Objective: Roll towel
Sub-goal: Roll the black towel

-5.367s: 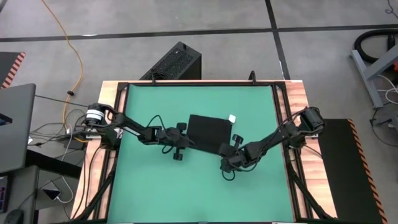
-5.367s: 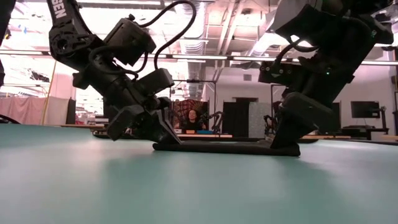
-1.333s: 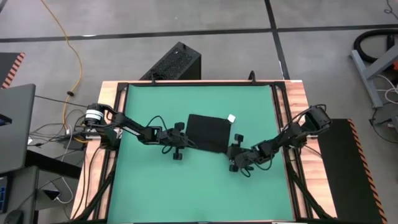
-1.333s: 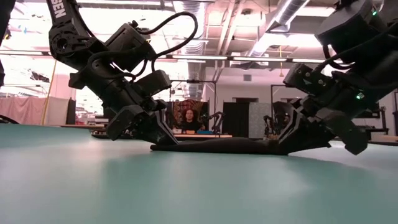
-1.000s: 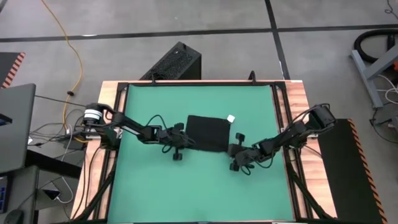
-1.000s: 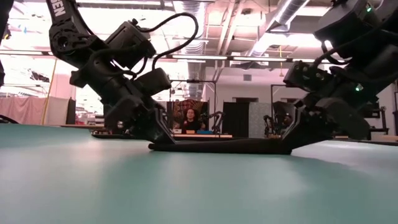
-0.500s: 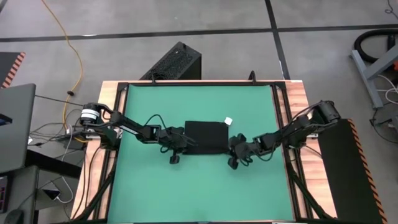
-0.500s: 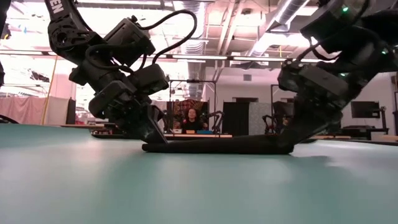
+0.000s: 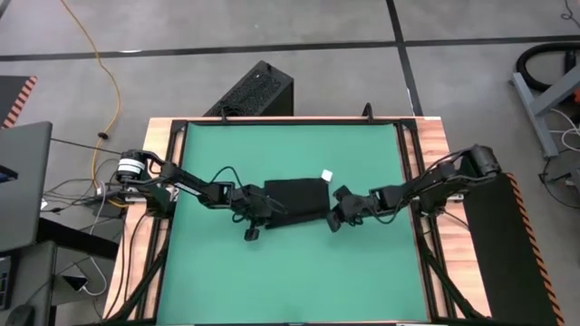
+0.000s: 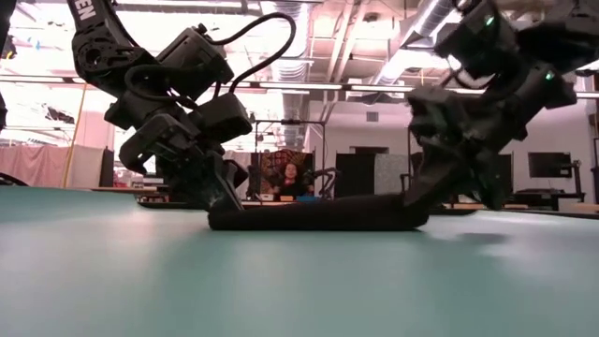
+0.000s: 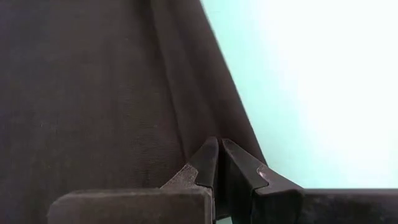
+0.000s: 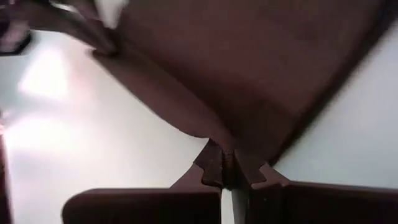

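Note:
The black towel (image 9: 295,199) lies on the green mat (image 9: 290,272) near the table's middle, its small white tag (image 9: 327,176) at the far right corner. In the low view the towel (image 10: 318,213) is a thick, rounded band. My left gripper (image 9: 266,210) is shut on the towel's near left end and also shows in the low view (image 10: 225,204). My right gripper (image 9: 333,211) is shut on the near right end and also shows in the low view (image 10: 418,201). My left gripper pinches a fold of the towel at its near left edge (image 11: 205,134) between its two shut fingers, slanting down from the table's left. The cloth there is turned over on itself, and the rest lies on the mat. My right gripper pinches the towel's near right corner (image 12: 221,134) between its two shut fingers, slanting down from the table's right. A folded-over strip (image 12: 168,99) runs from the fingers along the near edge. The rest of the towel lies on the mat.
The mat has free room near and far of the towel. A wooden frame (image 9: 412,145) borders the mat. A black box (image 9: 254,91) stands on the floor beyond the table's far edge. A person (image 10: 284,178) shows far off in the room.
Both grippers have turned, carrying the towel's near edge up and over. The towel is now shorter from near to far and thicker at its near side. Its far edge with the tag has slid a little toward the table's left.

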Robot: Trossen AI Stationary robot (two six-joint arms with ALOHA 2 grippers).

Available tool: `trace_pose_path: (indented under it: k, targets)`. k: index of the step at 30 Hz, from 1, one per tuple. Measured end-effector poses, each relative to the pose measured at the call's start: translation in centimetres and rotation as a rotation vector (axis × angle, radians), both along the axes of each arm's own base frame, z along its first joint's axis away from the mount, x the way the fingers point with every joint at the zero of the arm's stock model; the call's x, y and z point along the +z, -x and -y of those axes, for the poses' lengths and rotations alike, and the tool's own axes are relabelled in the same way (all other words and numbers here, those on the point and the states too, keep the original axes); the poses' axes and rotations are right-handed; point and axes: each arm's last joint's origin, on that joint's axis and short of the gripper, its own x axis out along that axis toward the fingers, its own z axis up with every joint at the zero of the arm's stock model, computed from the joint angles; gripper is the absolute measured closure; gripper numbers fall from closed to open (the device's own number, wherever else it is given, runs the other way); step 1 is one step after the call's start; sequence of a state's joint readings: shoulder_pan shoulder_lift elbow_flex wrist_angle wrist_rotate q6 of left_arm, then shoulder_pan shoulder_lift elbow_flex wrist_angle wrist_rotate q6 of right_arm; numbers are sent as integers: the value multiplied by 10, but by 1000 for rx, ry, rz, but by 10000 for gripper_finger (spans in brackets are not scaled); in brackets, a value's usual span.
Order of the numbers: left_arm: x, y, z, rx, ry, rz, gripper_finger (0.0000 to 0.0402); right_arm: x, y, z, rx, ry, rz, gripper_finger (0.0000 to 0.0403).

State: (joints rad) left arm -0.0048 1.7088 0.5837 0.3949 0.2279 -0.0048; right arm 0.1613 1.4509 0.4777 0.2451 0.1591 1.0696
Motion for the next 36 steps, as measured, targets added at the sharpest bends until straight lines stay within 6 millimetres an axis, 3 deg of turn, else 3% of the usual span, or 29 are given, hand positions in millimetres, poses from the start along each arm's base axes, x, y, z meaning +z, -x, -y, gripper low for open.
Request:
trace_pose_path:
  k: [7, 12, 15, 22, 26, 36]
  targets:
    - [0, 1, 3, -67, 61, -7, 395, -20, -6, 8, -60, -75, -87, 386]
    - [3, 3, 4, -72, 117, -29, 395, -22, -14, 8, -48, -88, -101, 386]
    - [13, 9, 4, -70, 133, -51, 395, -19, -17, 7, -36, -89, -90, 386]
    - [57, 25, 5, -1, 35, 33, 395, -18, -18, 7, -27, -82, -93, 386]
    - [72, 30, 22, -22, -101, 119, 401, -19, -18, 8, -26, -93, -94, 386]
    - [62, 29, 76, -228, -495, 183, 402, -19, -19, 12, -15, -125, -96, 386]
